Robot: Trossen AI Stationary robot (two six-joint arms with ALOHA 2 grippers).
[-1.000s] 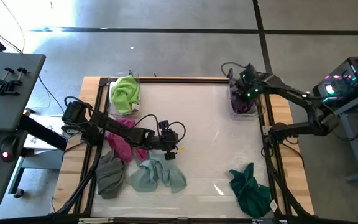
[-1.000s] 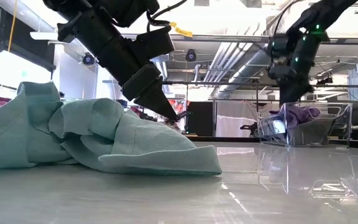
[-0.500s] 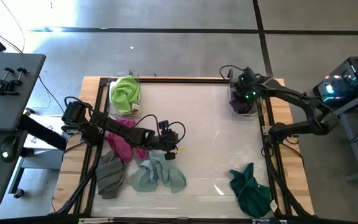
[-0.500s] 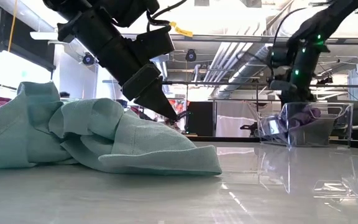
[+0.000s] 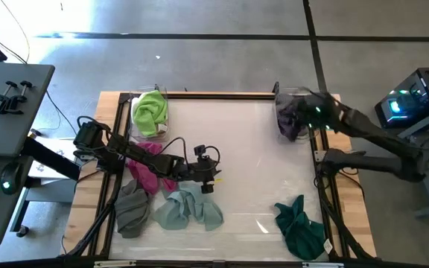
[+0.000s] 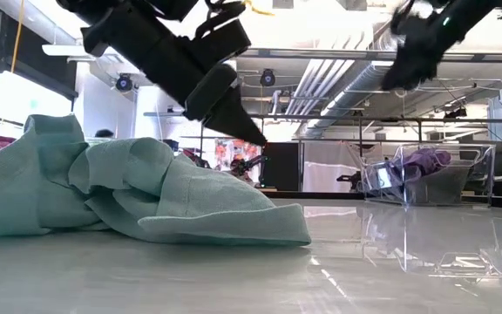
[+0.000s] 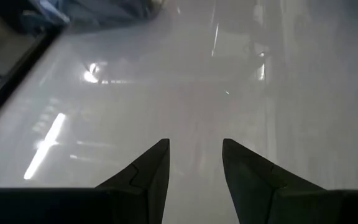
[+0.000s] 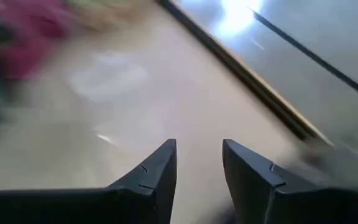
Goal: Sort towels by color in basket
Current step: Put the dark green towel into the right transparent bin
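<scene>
Several towels lie on the white table: mint (image 5: pixel 188 210) (image 6: pixel 129 187), grey (image 5: pixel 131 210), magenta (image 5: pixel 144 170) and dark green (image 5: pixel 300 228). A lime green towel (image 5: pixel 151 112) fills a clear basket at the far left. A purple towel (image 5: pixel 289 125) (image 6: pixel 421 161) lies in a clear basket (image 6: pixel 460 183) at the far right. My left gripper (image 5: pixel 208 184) (image 6: pixel 253 138) (image 7: pixel 194 146) hangs open and empty just above the mint towel's far edge. My right gripper (image 5: pixel 293 110) (image 6: pixel 401 77) (image 8: pixel 199 146) is open and empty, raised above the purple towel's basket.
A dark frame (image 5: pixel 322 171) runs along the table's left, right and far sides. The clear basket's reflection shows on the table on the right. The white surface (image 5: pixel 244 149) between the two baskets holds no cloth.
My right gripper has risen out of the far-right basket, well clear of the purple towel, which stays inside. My left gripper has lifted a little above the mint towel and shifted slightly toward the table's right.
</scene>
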